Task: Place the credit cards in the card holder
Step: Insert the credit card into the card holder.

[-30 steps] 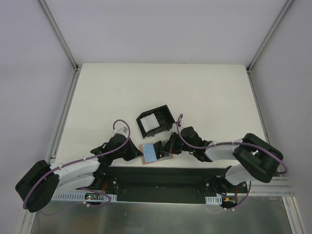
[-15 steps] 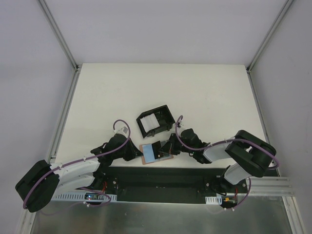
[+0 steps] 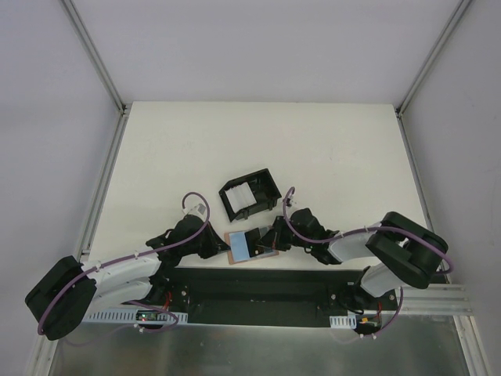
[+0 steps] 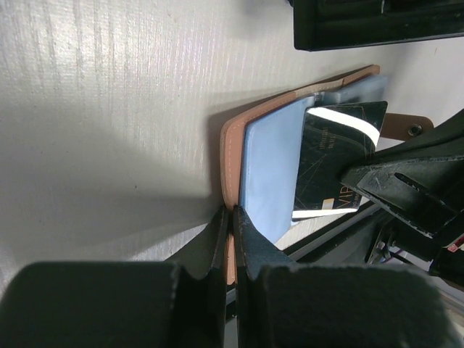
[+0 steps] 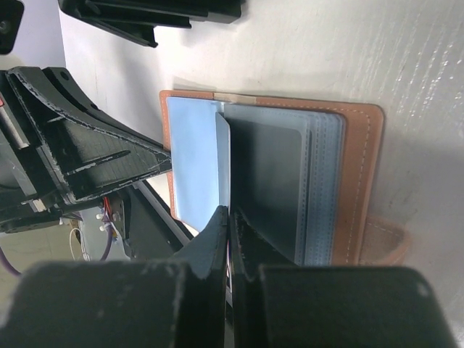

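Note:
The tan card holder (image 3: 232, 249) lies open at the table's near edge, between my two grippers. My left gripper (image 4: 232, 216) is shut on its tan left border (image 4: 233, 138), beside a light blue card (image 4: 270, 167) lying inside. My right gripper (image 5: 230, 216) is shut on the edge of a dark grey glossy card (image 5: 267, 174). That card lies over the holder's stitched pockets (image 5: 326, 181). In the top view the left gripper (image 3: 221, 249) and right gripper (image 3: 272, 241) face each other across the holder. How deep the grey card sits in a pocket is hidden.
A black box frame with white pieces (image 3: 249, 196) stands just behind the holder, close to both wrists. The table's near edge and the black base rail (image 3: 258, 283) run directly below the holder. The holder's snap tab (image 5: 380, 243) sticks out on the right.
My right gripper has hardly moved, keeping the grey card over the holder. The left gripper and the holder have stayed in place.

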